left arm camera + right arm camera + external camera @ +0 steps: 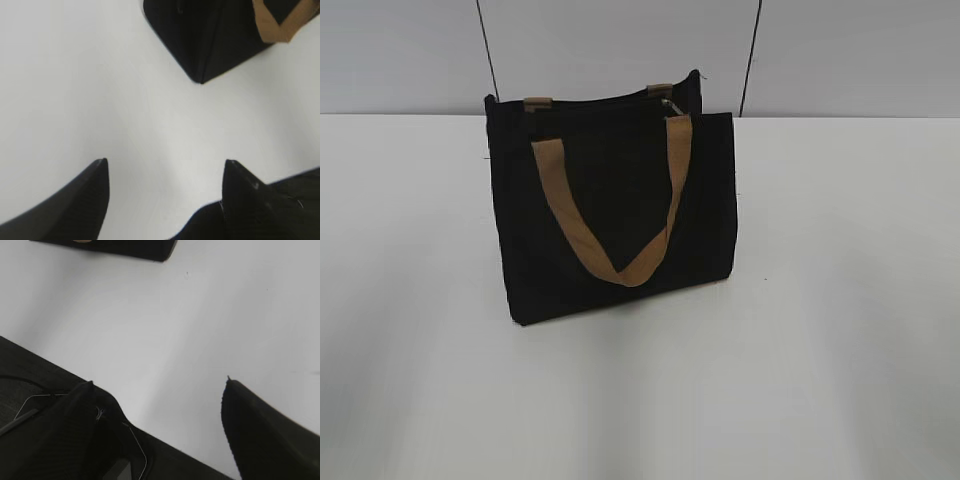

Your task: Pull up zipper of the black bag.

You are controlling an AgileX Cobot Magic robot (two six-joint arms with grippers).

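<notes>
Both claws sit nearest the lenses: the left gripper (165,172) and right gripper (157,385) hang spread and empty above the white table (840,300), apart from the black bag (615,215), likely staged for approach. It stands mid-table, a tan strap (620,200) drooping over its front. Its zipper (669,105) pull seems near the top's right end, barely discernible

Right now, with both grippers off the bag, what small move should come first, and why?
Probably bring the right gripper toward the zipper pull at the black bag's top right end; both it and the left gripper hang open over bare table, touching nothing.
</notes>
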